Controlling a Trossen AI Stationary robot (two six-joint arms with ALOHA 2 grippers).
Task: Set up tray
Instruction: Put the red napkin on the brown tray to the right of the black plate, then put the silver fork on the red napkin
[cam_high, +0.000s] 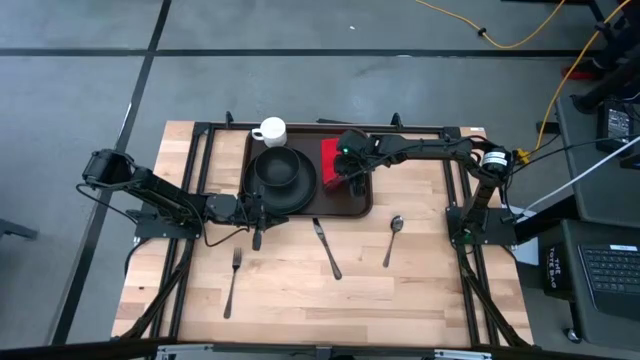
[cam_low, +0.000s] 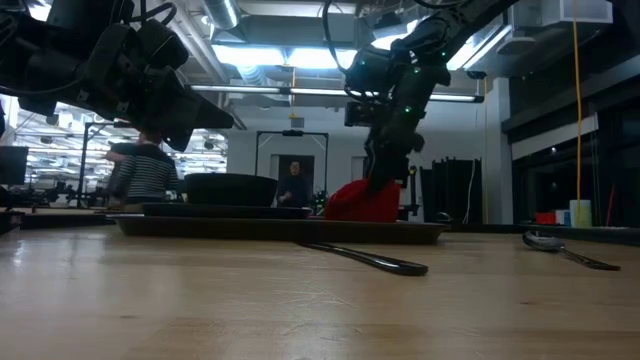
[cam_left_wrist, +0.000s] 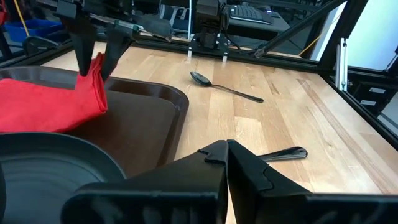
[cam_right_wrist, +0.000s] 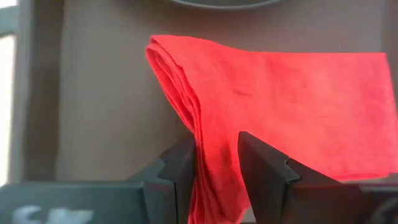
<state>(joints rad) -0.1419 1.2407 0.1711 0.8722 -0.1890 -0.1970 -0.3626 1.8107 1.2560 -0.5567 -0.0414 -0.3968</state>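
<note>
- So far, the tray (cam_high: 365, 203) sits at the far middle of the table (cam_high: 420, 280), carrying a black plate (cam_high: 300, 190) with a bowl (cam_high: 278, 166) on it.
- Red napkin (cam_high: 330, 160) lies on the tray's right part, just beside the plate.
- Right gripper (cam_right_wrist: 217, 162) is over the napkin, its fingers (cam_right_wrist: 264, 165) part open around a raised fold of the cloth; one edge is lifted off the tray in the left wrist view. Judgement: napkin placement is in hand, not finished.
- Left gripper (cam_left_wrist: 225, 155) hovers by the tray's near left corner, fingers together, holding nothing.
- White cup (cam_high: 270, 131) stands at the tray's far left corner; cannot tell whether it is on the rim or just outside.
- Cutlery not yet on the tray: fork (cam_high: 233, 282) near left, knife (cam_high: 327, 249) near middle, spoon (cam_high: 393, 238) to its right, all on bare wood.
- Judgement: roughly halfway. Crockery and napkin are in; three pieces of cutlery, perhaps the cup, are left.
</note>
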